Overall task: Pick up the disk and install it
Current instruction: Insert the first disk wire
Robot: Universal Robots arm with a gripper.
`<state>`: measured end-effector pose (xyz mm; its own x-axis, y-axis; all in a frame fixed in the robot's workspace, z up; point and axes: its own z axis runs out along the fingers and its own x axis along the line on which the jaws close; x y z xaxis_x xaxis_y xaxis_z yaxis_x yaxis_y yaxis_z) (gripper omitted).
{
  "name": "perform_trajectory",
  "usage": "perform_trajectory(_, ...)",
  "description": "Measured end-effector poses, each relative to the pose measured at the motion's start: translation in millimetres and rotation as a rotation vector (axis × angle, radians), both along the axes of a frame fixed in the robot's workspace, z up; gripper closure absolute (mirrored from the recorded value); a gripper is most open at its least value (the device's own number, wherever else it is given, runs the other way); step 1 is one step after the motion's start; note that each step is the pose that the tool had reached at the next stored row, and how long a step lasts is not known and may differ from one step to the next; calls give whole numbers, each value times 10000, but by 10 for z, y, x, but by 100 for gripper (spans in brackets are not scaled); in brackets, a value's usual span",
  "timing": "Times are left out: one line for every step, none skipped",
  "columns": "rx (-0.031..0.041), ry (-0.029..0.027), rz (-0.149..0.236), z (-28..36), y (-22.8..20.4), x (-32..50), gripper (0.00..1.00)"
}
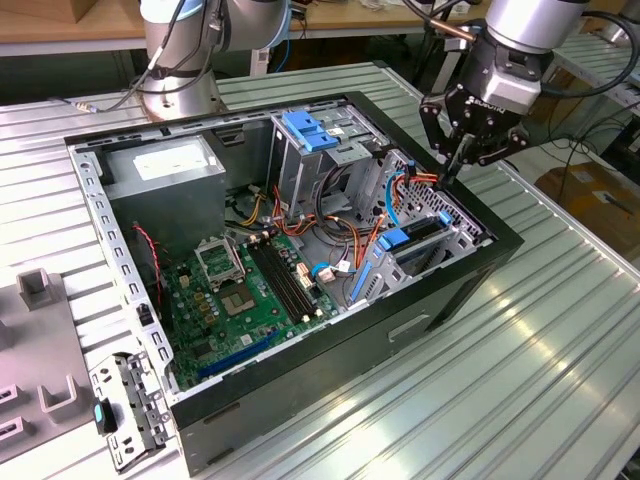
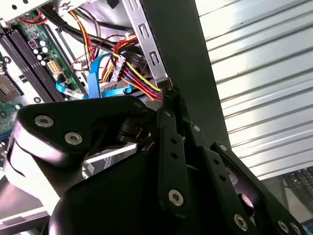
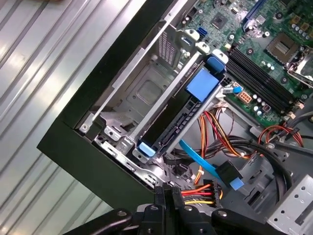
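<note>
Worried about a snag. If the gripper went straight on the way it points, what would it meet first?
Most likely the case's metal rim just beyond the gripper, whose jaws are shut on the red-and-yellow cable bundle. Depth is unclear.

Your silver-grey robot arm (image 1: 525, 20) comes in from the exterior view's upper right, wrist tilted downward. Your black two-finger metal gripper (image 1: 453, 172) points down, its slim fingers (image 2: 171, 142) nearly closed, gripping the red-and-yellow cable bundle.
</note>
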<state>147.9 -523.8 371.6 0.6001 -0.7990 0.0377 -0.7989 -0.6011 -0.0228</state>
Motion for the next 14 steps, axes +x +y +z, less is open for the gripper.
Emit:
perform_trajectory(0, 0, -129, 0, 0, 0, 83)
perform_trajectory(0, 0, -277, -1, 0, 0, 83)
perform_trajectory(0, 0, -400, -1, 0, 0, 83)
perform_trajectory(0, 0, -622, -2, 0, 0, 83)
perform_trajectory(0, 0, -798, -3, 0, 0, 83)
perform_trajectory(0, 0, -918, -3, 0, 0, 83)
perform_trajectory(0, 0, -1015, -3, 0, 0, 83)
perform_trajectory(0, 0, -1092, -3, 1, -9, 83)
perform_trajectory(-1, 0, -1112, -3, 1, -21, 83)
perform_trajectory(-1, 0, -1130, -3, 0, -43, 83)
perform_trajectory(0, 1, -1142, -4, 0, -52, 83)
perform_trajectory(1, 1, -1151, -4, -1, -53, 83)
perform_trajectory(0, 0, -1171, -4, 0, -53, 83)
perform_trajectory(0, 0, -1217, -4, 0, -53, 83)
